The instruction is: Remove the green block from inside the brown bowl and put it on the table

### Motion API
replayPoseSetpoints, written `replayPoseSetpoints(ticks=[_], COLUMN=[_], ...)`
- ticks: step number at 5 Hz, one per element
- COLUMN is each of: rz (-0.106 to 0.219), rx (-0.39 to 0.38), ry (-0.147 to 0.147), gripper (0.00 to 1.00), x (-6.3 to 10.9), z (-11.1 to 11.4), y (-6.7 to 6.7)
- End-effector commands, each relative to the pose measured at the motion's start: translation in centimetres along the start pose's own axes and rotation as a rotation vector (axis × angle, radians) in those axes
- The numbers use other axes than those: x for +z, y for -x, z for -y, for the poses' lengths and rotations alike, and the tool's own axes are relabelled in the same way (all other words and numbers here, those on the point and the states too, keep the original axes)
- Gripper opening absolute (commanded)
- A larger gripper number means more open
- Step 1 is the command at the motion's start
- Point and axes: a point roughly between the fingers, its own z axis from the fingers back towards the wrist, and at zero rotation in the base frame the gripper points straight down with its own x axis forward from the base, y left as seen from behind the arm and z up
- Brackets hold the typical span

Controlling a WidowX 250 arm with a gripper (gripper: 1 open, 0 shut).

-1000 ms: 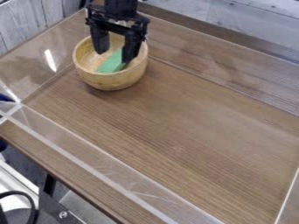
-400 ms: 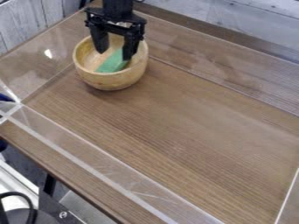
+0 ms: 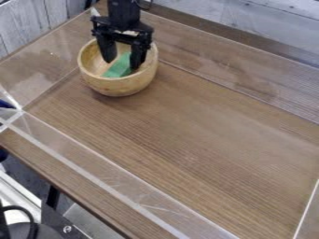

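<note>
The brown bowl (image 3: 115,84) stands at the far left of the table (image 3: 187,131). Inside it lies the green block (image 3: 117,70), a small bright green bar, partly hidden by the fingers. My black gripper (image 3: 123,60) points straight down into the bowl with its jaws open, one finger on each side of the block. I cannot tell whether the fingers touch the block.
Clear acrylic walls (image 3: 75,154) run around the table's edges, one close behind and left of the bowl. Bare wood-grain tabletop spreads to the right and front of the bowl.
The gripper has sunk lower into the bowl and shifted slightly left, its open fingers now straddling the green block. The bowl and block have not moved.
</note>
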Motion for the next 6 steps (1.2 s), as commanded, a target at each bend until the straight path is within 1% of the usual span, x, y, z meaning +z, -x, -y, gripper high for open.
replayPoseSetpoints(ticks=[1,2,3,4,5,6], rz=[0.096,0.116,0.102,0.092,0.077,0.079], rx=[0.003,-0.002,-0.020,-0.036,-0.053,-0.011], ry=[-0.024,-0.027,-0.028,-0.027,-0.028,-0.006], gripper=[1.00,1.00,0.00,0.00,1.00,1.00], x=[1.5,0.9,0.2,-0.2,-0.7,-0.7], z=[-0.8,-0.8,-0.6,-0.5,-0.4,-0.6], y=[-1.2,-1.2,-1.7,-2.1,-2.4,-2.4])
